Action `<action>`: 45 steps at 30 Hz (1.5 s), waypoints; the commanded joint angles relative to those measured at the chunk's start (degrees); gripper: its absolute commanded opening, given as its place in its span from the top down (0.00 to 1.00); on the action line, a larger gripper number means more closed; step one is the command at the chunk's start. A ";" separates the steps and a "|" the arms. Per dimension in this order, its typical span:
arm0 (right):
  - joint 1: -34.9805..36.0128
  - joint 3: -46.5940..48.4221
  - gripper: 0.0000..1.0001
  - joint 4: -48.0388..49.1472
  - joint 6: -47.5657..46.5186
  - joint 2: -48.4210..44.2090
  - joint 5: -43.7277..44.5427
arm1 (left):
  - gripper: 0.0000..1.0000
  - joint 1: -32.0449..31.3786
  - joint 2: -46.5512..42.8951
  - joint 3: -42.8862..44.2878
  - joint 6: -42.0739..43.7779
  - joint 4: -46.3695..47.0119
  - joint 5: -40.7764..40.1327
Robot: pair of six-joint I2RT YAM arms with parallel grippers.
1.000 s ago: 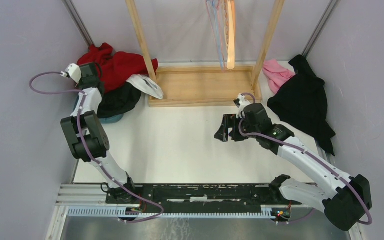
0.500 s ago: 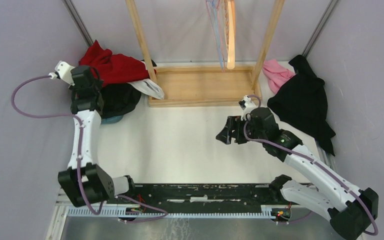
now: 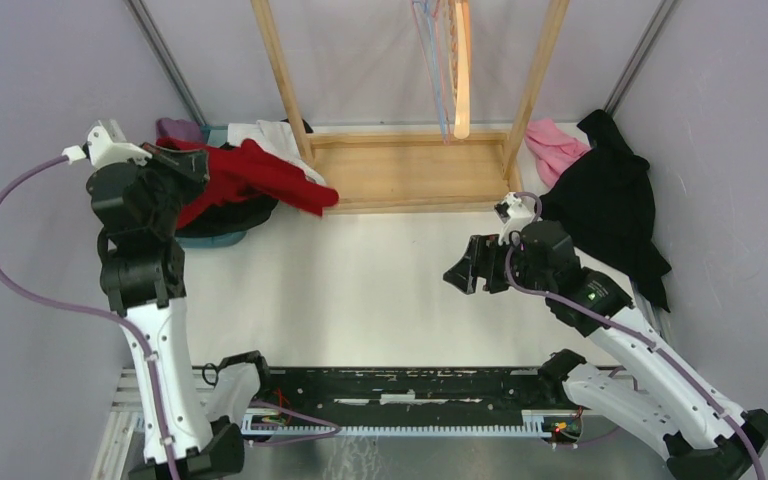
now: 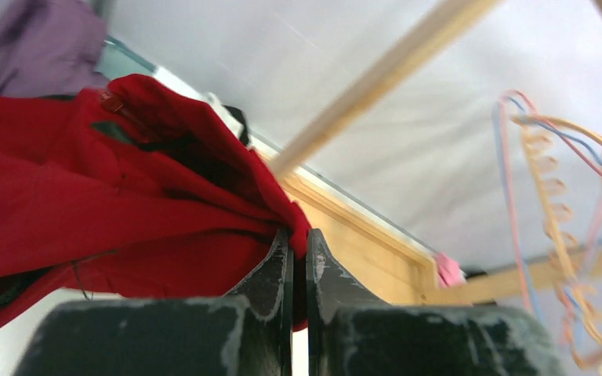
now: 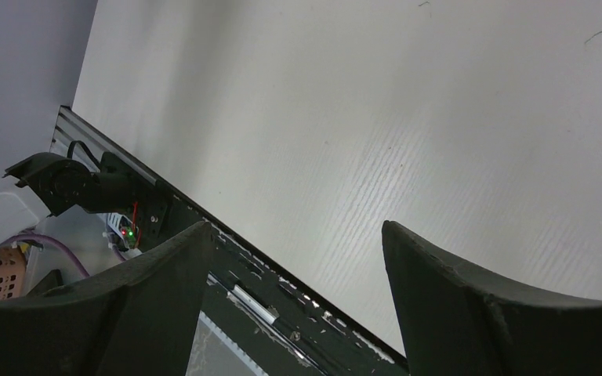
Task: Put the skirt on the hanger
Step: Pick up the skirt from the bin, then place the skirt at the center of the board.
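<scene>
The red skirt (image 3: 260, 175) is lifted off the clothes pile at the back left and stretches toward the wooden rack base. My left gripper (image 3: 182, 165) is shut on a fold of it. In the left wrist view the red skirt (image 4: 86, 204) bunches around the pinched fingertips of the left gripper (image 4: 298, 239). Hangers (image 3: 450, 60) hang from the rack at the top centre; in the left wrist view the hangers (image 4: 549, 180) show blurred at the right. My right gripper (image 3: 460, 270) hovers open over the bare table; the right gripper (image 5: 294, 235) holds nothing.
A wooden rack base (image 3: 410, 175) with two uprights stands at the back centre. Black (image 3: 605, 200) and pink (image 3: 555, 145) garments lie at the back right. White (image 3: 260, 135), purple (image 3: 175, 128) and dark (image 3: 225, 215) clothes remain at the back left.
My left gripper closed on the red skirt and the arm rose, pulling the skirt up off the pile and toward the rack. The right arm drifted slightly right.
</scene>
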 commanded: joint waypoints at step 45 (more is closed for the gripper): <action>0.24 11.55 0.16 -13.09 -9.88 3.99 27.17 | 0.91 -66.49 21.41 -22.23 4.63 28.01 2.16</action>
